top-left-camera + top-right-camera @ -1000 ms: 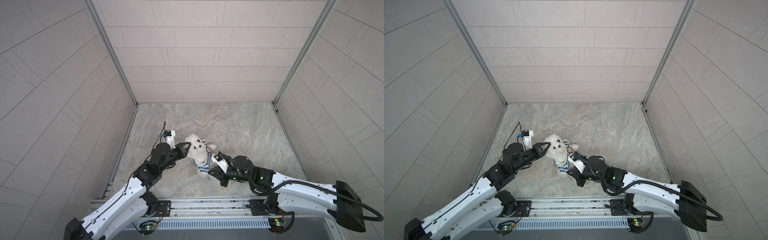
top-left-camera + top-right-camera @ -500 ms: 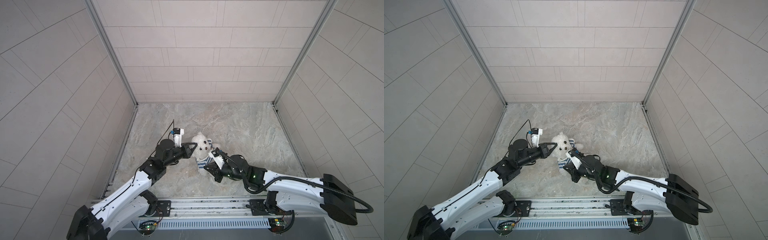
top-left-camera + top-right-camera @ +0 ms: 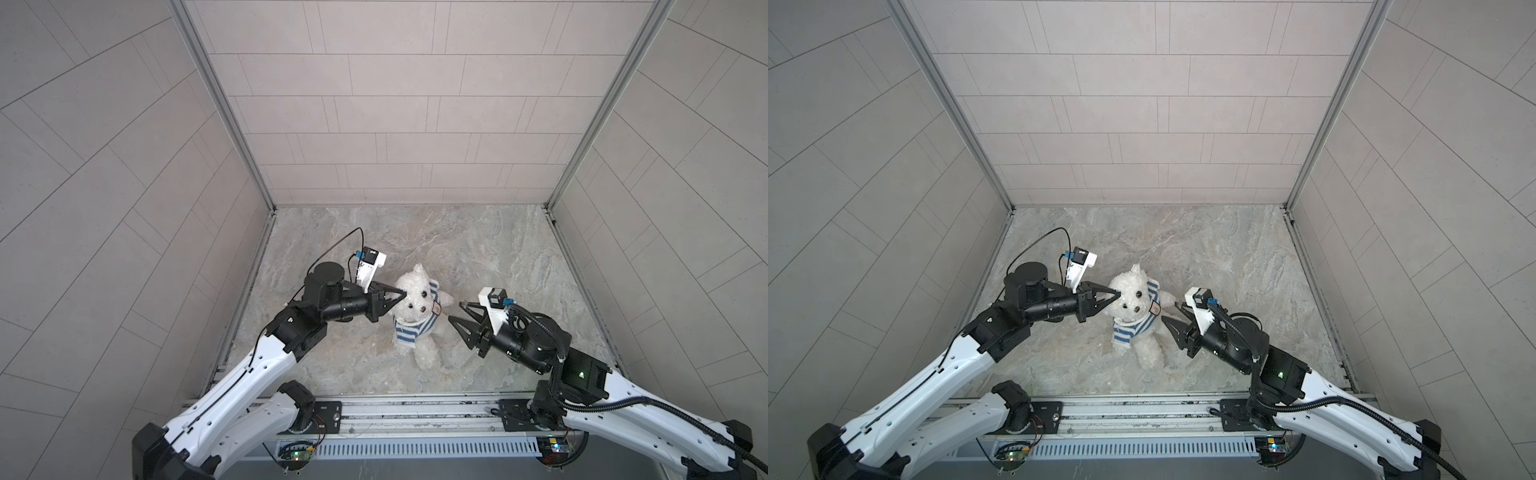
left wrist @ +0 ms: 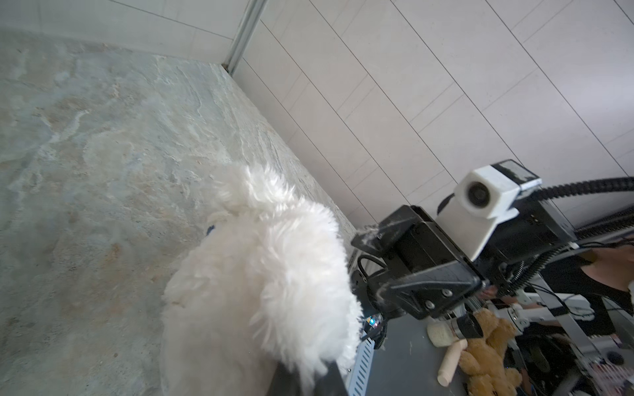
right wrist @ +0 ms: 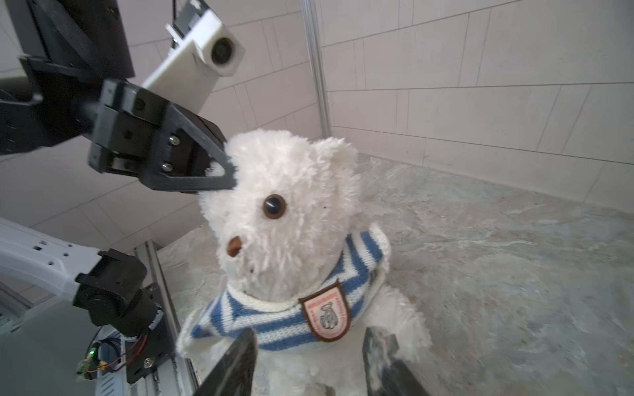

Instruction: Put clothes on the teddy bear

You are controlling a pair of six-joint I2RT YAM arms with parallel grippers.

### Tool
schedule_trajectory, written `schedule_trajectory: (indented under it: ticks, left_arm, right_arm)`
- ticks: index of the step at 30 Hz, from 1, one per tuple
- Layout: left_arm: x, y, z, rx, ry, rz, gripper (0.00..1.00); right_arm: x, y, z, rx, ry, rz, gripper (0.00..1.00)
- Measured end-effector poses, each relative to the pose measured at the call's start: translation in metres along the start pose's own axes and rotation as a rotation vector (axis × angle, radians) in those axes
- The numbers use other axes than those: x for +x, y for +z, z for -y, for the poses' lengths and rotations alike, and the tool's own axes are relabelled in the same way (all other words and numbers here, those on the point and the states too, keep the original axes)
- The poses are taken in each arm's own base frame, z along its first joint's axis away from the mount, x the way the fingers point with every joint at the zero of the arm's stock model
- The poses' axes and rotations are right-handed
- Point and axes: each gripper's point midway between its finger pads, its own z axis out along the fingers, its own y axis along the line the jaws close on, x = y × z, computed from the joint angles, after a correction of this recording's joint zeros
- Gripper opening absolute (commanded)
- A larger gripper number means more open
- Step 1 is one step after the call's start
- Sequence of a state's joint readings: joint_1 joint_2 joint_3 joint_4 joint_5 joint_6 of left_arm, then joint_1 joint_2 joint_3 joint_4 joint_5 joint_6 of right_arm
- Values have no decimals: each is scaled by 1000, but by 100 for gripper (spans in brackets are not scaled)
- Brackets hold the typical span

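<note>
Left jaws are pinched shut on the fur at the side of the teddy bear's [image 3: 417, 305] head. Right jaws stand parted with nothing in them, just beside its body. On my feed I see the stone-patterned worktop [image 3: 478, 249] carrying the bear upright, in front of the middle, between the two sets of jaws. A blue-and-white striped shirt [image 3: 409, 332] sits round its neck and shoulders, with a small shield-shaped badge [image 5: 328, 315] on the front.
</note>
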State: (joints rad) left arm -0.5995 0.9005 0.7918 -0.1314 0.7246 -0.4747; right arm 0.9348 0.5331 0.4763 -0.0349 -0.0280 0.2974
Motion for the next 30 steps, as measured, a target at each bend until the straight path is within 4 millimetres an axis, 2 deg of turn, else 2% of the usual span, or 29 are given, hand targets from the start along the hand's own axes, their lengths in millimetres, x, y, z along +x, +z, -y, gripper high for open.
schedule_trajectory:
  ticks: [3, 9, 14, 23, 30]
  left_arm:
    - [8, 4, 4, 37, 16, -64, 0]
    - [16, 15, 3, 71, 26, -159, 0]
    - [21, 25, -5, 77, 6, -196, 0]
    - [22, 46, -27, 43, 6, -254, 0]
    - [23, 53, -53, -43, -21, -258, 0]
  right_arm:
    - [21, 8, 8, 20, -18, -69, 61]
    - [59, 22, 11, -1, -61, -190, 61]
    - [69, 31, 15, -11, -62, -200, 60]
    - [102, 45, 28, -7, -10, -224, 56]
    - [108, 51, 34, 12, 21, -230, 49]
